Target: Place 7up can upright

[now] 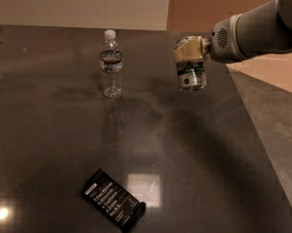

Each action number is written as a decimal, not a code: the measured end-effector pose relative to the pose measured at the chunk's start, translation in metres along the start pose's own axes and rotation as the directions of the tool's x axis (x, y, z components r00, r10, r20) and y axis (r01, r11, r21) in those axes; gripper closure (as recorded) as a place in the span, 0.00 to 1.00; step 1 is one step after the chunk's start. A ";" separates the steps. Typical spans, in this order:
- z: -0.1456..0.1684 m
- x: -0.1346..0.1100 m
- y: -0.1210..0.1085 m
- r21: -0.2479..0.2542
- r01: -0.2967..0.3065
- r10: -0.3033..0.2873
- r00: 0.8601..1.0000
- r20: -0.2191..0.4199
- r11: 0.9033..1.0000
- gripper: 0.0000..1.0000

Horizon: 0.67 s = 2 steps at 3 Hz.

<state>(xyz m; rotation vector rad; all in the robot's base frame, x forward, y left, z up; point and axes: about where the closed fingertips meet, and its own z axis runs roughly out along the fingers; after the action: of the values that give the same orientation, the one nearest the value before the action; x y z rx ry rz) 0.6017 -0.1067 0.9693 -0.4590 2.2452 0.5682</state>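
One-armed, clamping the 7up can (pixel 192 76) by its top in the claw (pixel 189 51), near-upright over the counter (pixel 197 159), apart from a water bottle (pixel 111 64).

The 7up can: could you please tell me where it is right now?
Upper right of the camera view: the can is held by the gripper at the table's far right side, right of the bottle.

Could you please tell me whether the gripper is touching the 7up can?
Touching. The camera view shows the gripper, over the far right of the table, with its tan fingers wrapped around the upper part of the upright 7up can.
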 end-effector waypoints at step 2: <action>-0.001 0.000 0.001 -0.005 0.100 -0.100 0.995 0.001 0.995 1.00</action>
<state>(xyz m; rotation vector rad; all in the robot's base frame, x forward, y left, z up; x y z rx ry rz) 0.6005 -0.1060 0.9704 -0.5710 2.2067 0.5223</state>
